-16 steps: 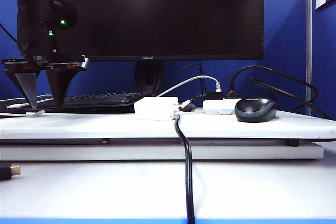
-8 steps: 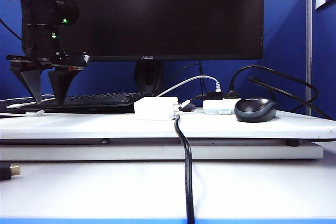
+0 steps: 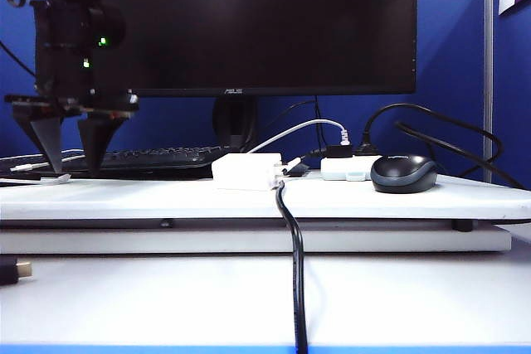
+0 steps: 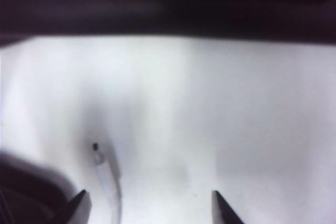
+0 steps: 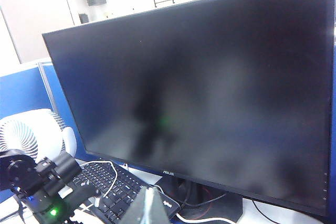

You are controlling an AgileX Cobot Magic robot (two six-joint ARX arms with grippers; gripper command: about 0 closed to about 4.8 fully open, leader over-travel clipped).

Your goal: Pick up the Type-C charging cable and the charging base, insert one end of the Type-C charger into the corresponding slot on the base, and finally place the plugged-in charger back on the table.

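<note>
Left gripper (image 3: 68, 163): spread wide, empty, pointing down over the table's (image 3: 398, 201) left end, just in front of the keyboard (image 3: 149, 157); both fingertips (image 4: 79, 205) show in my left wrist view.
Right gripper (image 5: 148, 205): pressed together, nothing between the jaws; raised and aimed at the monitor (image 5: 210, 93). Not seen in the exterior view.
Type-C charging cable (image 4: 107, 174): thin, white, lying flat on the table below my left gripper, nearer one fingertip than the other; its connector tip (image 4: 96, 147) is free and touched by neither finger. In the exterior view its end (image 3: 50, 179) lies at the table's left edge.
Charging base (image 3: 245, 171): flat on the table near mid-width, well apart from my left gripper, untouched.
Black cable (image 3: 292, 254): runs from beside the charging base over the table's front edge.
Small white box (image 3: 347, 168): right of the base, black plugs in it.
Mouse (image 3: 404, 173): just beside that box, toward the right end.
</note>
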